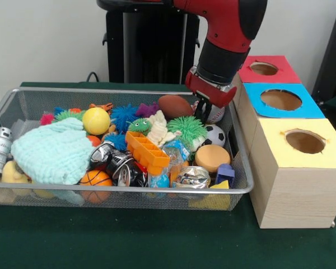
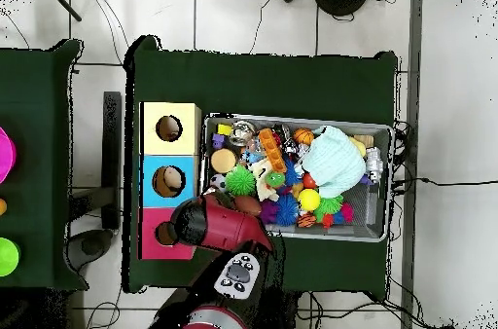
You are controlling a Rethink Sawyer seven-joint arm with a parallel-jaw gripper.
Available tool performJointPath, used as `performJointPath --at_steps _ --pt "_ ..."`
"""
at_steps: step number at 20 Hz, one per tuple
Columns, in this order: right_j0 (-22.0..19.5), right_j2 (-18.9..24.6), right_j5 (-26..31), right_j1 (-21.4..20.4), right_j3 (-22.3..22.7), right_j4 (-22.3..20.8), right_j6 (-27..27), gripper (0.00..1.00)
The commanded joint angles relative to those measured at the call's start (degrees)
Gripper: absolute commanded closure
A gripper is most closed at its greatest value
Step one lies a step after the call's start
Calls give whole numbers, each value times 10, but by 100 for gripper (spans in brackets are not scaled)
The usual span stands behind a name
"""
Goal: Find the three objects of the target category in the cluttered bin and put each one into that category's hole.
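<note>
The wire-mesh bin (image 1: 129, 92) is full of toys. The mint-green knit cloth (image 1: 53, 152) lies heaped at its left end; in the overhead view it (image 2: 331, 162) is at the bin's right. A cream cloth-like piece (image 1: 159, 130) lies in the middle among spiky balls. I cannot make out the polka-dot cloth. My gripper (image 1: 204, 115) hangs low at the bin's far right corner, beside a brown football (image 1: 175, 105); I cannot tell its state. In the overhead view the arm (image 2: 219, 228) hides it. The yellow-faced hole (image 1: 305, 141) tops the nearest wooden box, right of the bin.
The blue-faced hole (image 1: 281, 100) and red-faced hole (image 1: 264, 68) lie behind the yellow one. The bin also holds a yellow ball (image 1: 96, 120), an orange tray (image 1: 147, 152), crushed cans (image 1: 120, 165), a soccer ball (image 1: 215, 134) and a green spiky ball (image 1: 187, 129).
</note>
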Motion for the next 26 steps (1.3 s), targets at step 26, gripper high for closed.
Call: performJointPath --at_steps 26 --pt "-93 34 -120 135 -71 -90 17 100"
